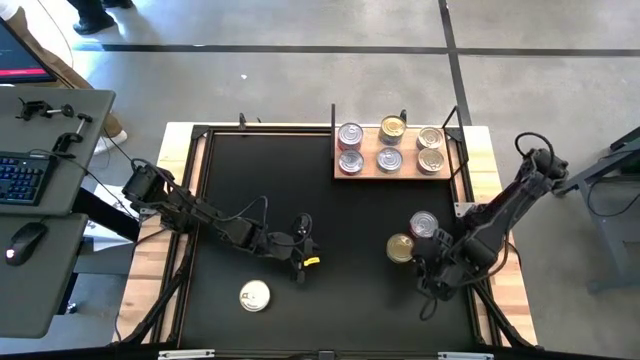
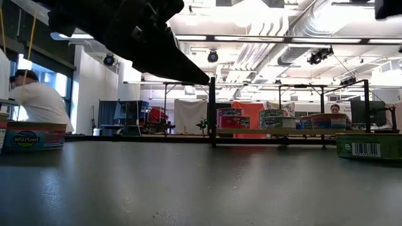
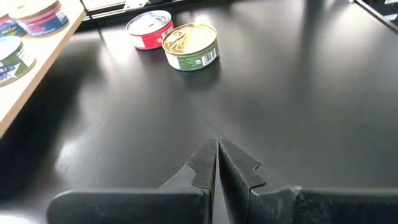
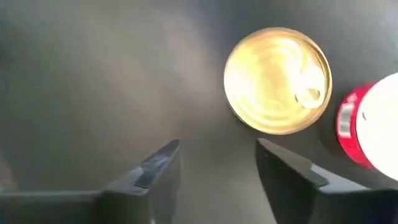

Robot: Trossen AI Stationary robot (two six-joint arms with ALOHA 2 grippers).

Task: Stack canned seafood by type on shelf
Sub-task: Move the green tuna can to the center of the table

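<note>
Here the shelf [image 1: 392, 172] sits at the far edge of the black mat [image 1: 330, 215], right of centre, carrying six cans in two rows of three: silver-lidded tins [image 1: 350, 134] on its left, one of each lid colour in the middle, gold-lidded ones [image 1: 430, 139] toward its right; thin black posts rise at its edges. Three cans lie loose on the mat; a gold-lidded can with a green side [image 1: 400, 248] and a red-sided can with a silver lid [image 1: 423, 224] stand touching or nearly so, near the right side, and a lone silver can [image 1: 255, 295] rests toward the near edge, left of centre. The right gripper [image 4: 214, 163] hangs just beside the gold can [image 4: 277, 79]; its fingers stand apart with nothing between them, the can lying beyond their tips and the red can [image 4: 370, 121] at its side. The left gripper [image 3: 217, 158] rests low over bare mat near the middle, fingers pressed together and empty. In the low view a dark arm [image 2: 132, 31] blocks the upper left, possibly the left one; people sit in the room beyond. A desk with a keyboard [image 1: 22, 178] stands left of the table.
</note>
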